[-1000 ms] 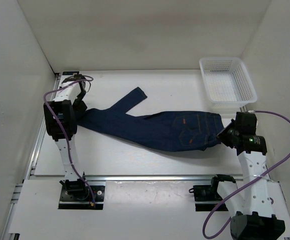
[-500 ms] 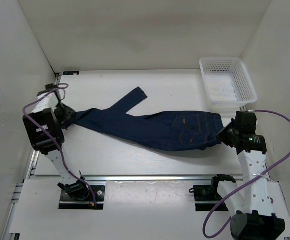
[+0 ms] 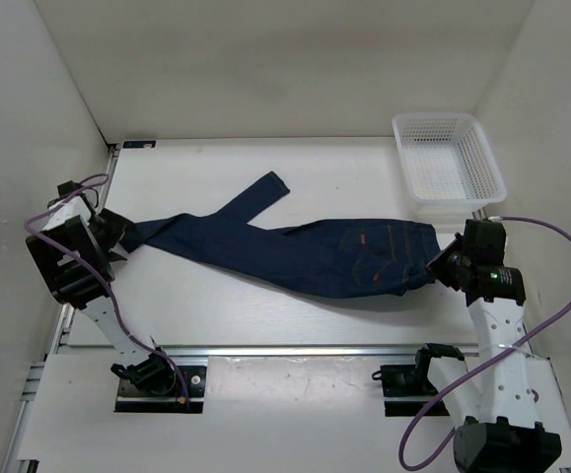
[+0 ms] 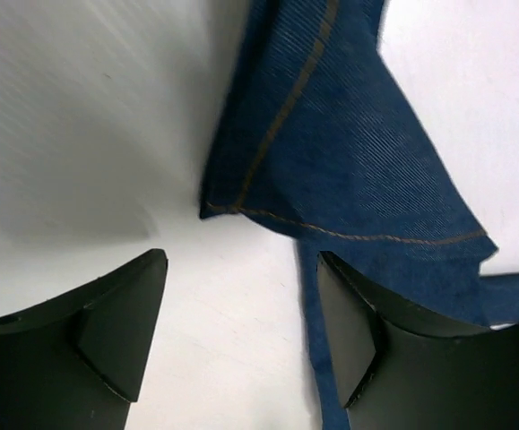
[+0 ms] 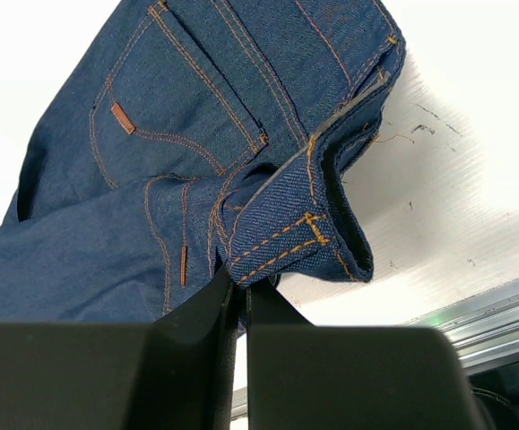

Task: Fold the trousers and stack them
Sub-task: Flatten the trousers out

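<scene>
In the top view, you could see both grippers' fingers beside their wrist bodies. The left wrist view was blurred at its upper left, and the trousers (image 4: 349, 161) ran off its top and right edges. The right wrist view cut the legs off at the left edge.

The trousers (image 3: 305, 251) lay across the middle of the table (image 3: 344, 163), with the waistband at the right and the legs stretching left, one leg forking toward the upper centre. A white mesh basket (image 3: 448, 163) sat at the upper right.

The left gripper (image 4: 241, 296) had its fingers spread wide with bare table between them — a leg hem lay just ahead, and denim passed under the right-hand finger (image 4: 349, 340). The right gripper (image 5: 238, 291) was pinched tight on the waistband edge.

Compared with a second earlier, the left arm had swung out to the frame's left edge, uncovering the leg end. The right arm and the waistband had not moved.
</scene>
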Controlling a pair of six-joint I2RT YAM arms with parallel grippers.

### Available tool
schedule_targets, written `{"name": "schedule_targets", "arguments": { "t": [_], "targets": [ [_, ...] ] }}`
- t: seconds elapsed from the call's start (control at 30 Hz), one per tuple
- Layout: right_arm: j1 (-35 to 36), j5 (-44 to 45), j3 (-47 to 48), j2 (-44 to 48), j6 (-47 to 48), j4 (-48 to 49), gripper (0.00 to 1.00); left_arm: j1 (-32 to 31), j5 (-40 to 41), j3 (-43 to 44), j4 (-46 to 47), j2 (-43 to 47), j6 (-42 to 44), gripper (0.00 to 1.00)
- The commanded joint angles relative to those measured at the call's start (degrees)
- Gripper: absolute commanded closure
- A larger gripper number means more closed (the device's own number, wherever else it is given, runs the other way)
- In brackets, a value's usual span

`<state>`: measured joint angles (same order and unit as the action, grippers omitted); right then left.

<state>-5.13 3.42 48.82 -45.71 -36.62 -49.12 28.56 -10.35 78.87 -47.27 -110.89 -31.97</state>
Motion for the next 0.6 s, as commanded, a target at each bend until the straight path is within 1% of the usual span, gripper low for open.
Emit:
{"name": "schedule_targets", "arguments": {
  "t": [0.0,0.07,0.1,0.13,0.2,0.3,0.33,0.4,0.57],
  "targets": [
    [0.12,-0.34,-0.92,0.80,0.67,2.45,0.97,1.15,-0.82,-0.20,1.56,1.99,1.82,0.21],
    [0.12,-0.34,-0.92,0.27,0.67,2.45,0.97,1.15,3.03,-1.08,-0.01,4.88,1.82,0.21],
    [0.12,-0.34,-0.92,-0.33,0.67,2.45,0.97,1.15,4.53,-1.96,-0.54,5.94,1.82,0.15],
    [0.12,-0.34,-0.92,-0.34,0.67,3.06,0.97,1.15,5.59,-2.49,-0.55,7.43,1.82,0.13],
    [0.12,-0.87,-1.44,-1.04,0.67,3.68,0.97,1.15,6.66,-1.97,-0.55,6.92,1.82,0.13],
    [0.12,-1.49,-1.44,-1.75,0.67,4.30,0.97,1.15,6.66,0.04,-0.55,2.88,1.82,0.21],
    [0.12,-1.49,-1.44,-1.75,0.67,4.30,0.97,1.15,7.18,0.66,-0.55,0.96,1.12,0.26],
    [0.12,-1.49,-1.44,-1.75,0.67,4.83,0.97,1.15,7.19,1.72,-0.55,0.32,1.12,0.28],
    [0.12,-1.49,-1.44,-1.75,1.20,4.83,0.97,-0.51,8.42,5.32,0.16,-1.34,1.12,0.28]
  ]
}}
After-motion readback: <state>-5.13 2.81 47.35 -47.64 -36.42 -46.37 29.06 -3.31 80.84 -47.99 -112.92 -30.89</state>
